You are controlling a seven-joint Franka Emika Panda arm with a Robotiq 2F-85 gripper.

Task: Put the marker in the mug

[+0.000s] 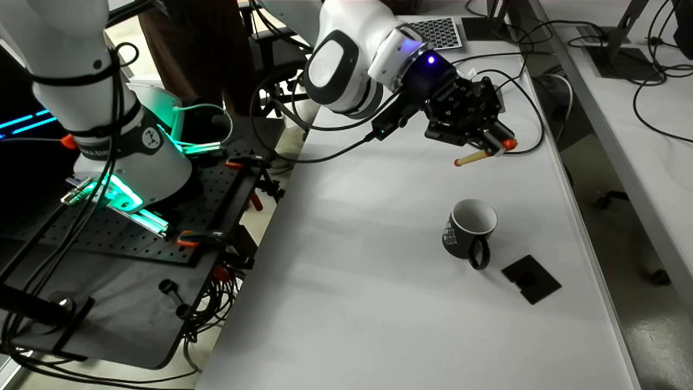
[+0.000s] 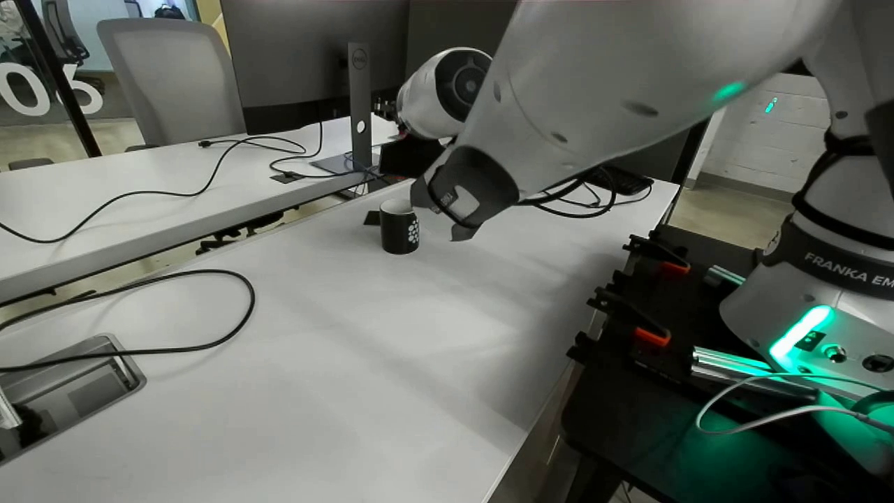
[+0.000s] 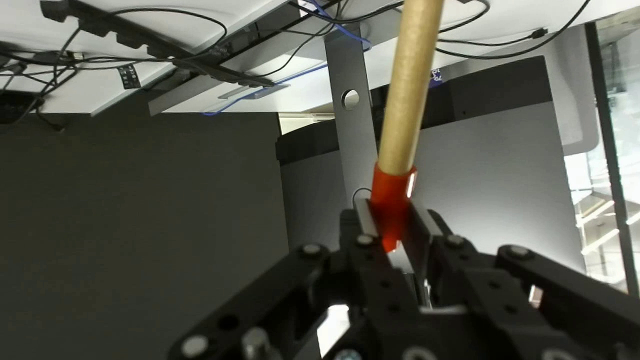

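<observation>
One arm (image 1: 354,27) extends over the desk (image 1: 325,303), wrist (image 1: 403,49) slanted, claw (image 3: 395,220) pinching the marker (image 3: 401,125) by its red section, clear of the mug (image 1: 464,234)

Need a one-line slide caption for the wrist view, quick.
The gripper clamps the marker by its red end, pale barrel extending past the top edge.

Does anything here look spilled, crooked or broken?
Nothing looks spilled; the mug stands upright. The flat black square near it looks odd: its edge is notched, possibly by design. The marker slants in the gripper.
</observation>
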